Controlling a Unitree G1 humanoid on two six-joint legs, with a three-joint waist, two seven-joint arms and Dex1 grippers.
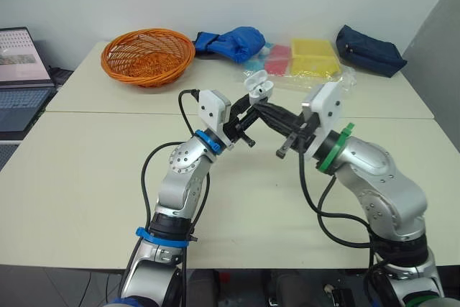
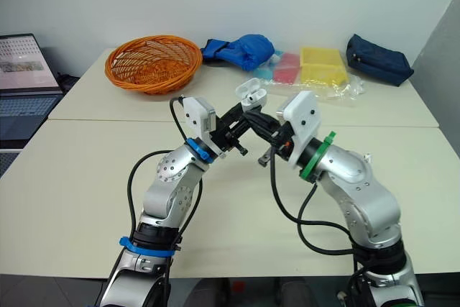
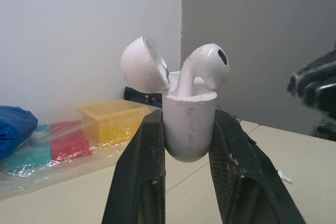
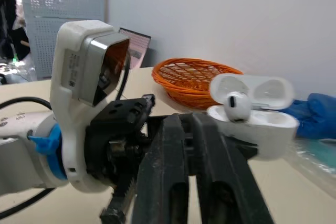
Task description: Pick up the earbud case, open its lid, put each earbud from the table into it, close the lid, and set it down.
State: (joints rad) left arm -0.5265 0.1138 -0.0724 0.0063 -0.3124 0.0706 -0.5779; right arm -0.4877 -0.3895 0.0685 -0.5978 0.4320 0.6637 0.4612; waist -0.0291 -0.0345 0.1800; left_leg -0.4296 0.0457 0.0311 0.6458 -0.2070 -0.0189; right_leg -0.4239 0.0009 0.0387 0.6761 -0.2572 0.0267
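Earbud case [image 3: 189, 125], lid open, sides hidden between pinching left gripper [image 3: 188, 129]; right gripper [image 4: 187, 120] pressed together.

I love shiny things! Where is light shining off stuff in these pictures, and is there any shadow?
Left wrist view: the earbud and the case, pinched in the left gripper, catch soft bright spots. Left eye view: the plastic wrap by the yellow box glints, and the basket casts a faint shadow on the table.
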